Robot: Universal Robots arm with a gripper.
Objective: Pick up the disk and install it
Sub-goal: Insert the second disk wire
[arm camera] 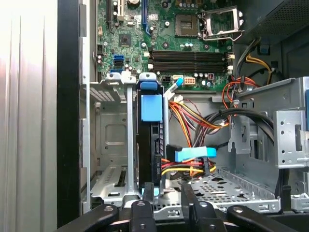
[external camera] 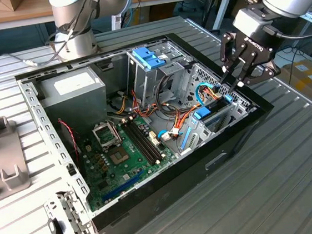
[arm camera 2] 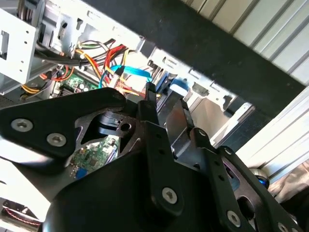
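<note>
The disk (arm camera: 150,140) stands on edge in a slot of the metal drive cage (arm camera: 108,140) inside the open computer case. It has a dark body with blue rails and a blue tab at its end. In the exterior view the disk (external camera: 215,108) sits at the case's right end, by the black wall. My gripper (external camera: 233,85) hovers just above that end of the disk. In the first wrist view my gripper (arm camera: 167,191) has its two black fingers a narrow gap apart, one finger over the disk's near end. Nothing shows between the fingers in the second wrist view, where my gripper (arm camera 2: 166,104) is.
Red, orange and yellow cables with a blue connector (arm camera: 193,153) run right beside the disk. The motherboard (external camera: 120,148), a grey power box (external camera: 72,86) and a blue clip (external camera: 148,56) fill the case. A second arm's base (external camera: 74,25) stands behind, a grey fixture (external camera: 1,161) lies left.
</note>
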